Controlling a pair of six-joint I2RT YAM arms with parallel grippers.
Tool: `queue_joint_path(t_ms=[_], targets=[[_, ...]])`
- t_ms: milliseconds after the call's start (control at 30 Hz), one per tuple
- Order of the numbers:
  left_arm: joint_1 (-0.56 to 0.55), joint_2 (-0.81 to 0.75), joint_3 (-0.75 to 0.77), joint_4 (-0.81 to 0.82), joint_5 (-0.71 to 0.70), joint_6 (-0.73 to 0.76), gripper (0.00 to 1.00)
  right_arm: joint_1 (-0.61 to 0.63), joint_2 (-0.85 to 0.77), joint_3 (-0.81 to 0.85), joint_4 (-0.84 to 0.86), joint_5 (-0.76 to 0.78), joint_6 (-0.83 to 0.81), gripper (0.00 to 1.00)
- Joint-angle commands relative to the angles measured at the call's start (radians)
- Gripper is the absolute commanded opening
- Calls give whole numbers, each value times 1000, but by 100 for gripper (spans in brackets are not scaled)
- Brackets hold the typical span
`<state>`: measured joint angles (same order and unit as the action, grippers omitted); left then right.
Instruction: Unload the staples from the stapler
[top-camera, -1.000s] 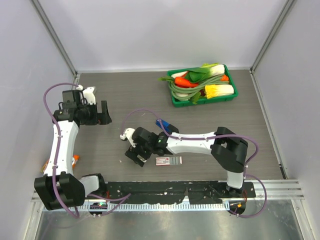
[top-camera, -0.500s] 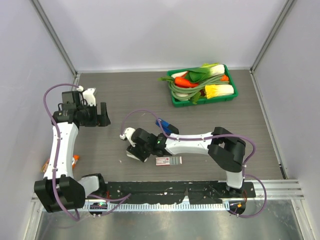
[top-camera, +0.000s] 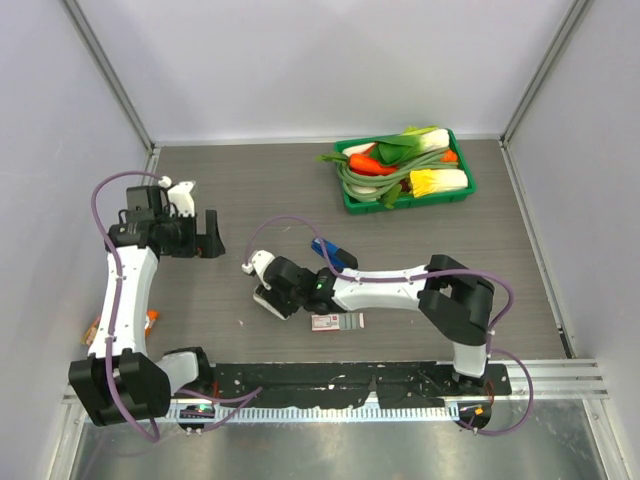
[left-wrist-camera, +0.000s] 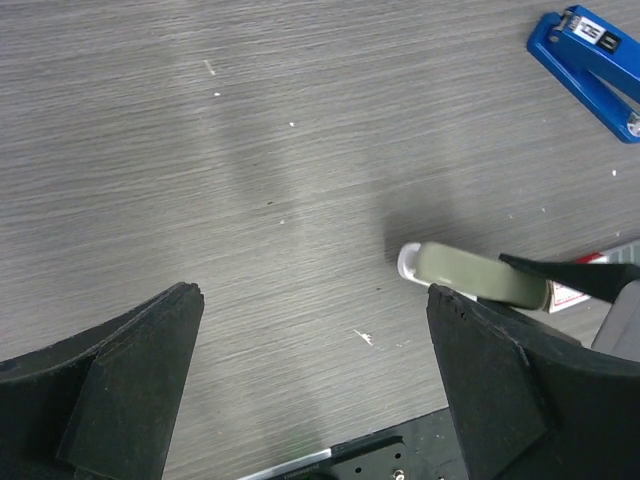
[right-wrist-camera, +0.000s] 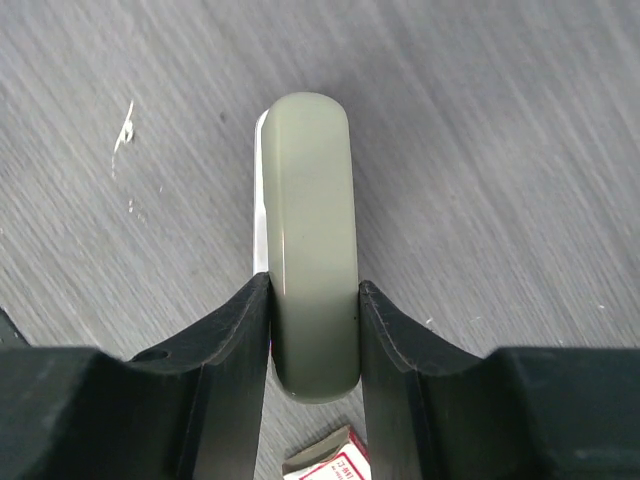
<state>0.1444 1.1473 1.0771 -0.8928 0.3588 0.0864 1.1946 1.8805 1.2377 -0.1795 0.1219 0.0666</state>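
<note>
Grey-green oblong piece (right-wrist-camera: 310, 200) sits pinched in the right end effector (right-wrist-camera: 313, 288); left end effector (left-wrist-camera: 315, 295) gapes wide. Blue stapler (left-wrist-camera: 590, 60) lies on the counter (left-wrist-camera: 250, 150), upper right of the left wrist view. Best squeeze squarely, mid-length.

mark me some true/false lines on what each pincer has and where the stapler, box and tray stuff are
1. The right pincer grips the blue stapler. False: its fingers are closed on a grey-green oblong object. The stapler lies ungripped on the table.
2. The left pincer is open and holds nothing. True.
3. The green tray holds vegetables. True.
4. The red-and-white box sits in the tray. False: it lies flat on the table, close to the right pincer.
</note>
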Motion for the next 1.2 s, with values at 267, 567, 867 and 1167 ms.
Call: queue_joint_path(t_ms=[267, 567, 867, 1167], targets=[[-48, -38, -81, 8, 275, 124, 99, -72, -280, -167, 379, 206, 378, 1], [-183, 31, -124, 57, 299, 246, 94, -72, -307, -227, 446, 220, 432, 1], [-207, 94, -140, -11, 347, 444, 89, -72, -331, -262, 489, 202, 469, 1], [-282, 94, -212, 95, 287, 446, 91, -73, -362, -326, 546, 159, 509, 1]])
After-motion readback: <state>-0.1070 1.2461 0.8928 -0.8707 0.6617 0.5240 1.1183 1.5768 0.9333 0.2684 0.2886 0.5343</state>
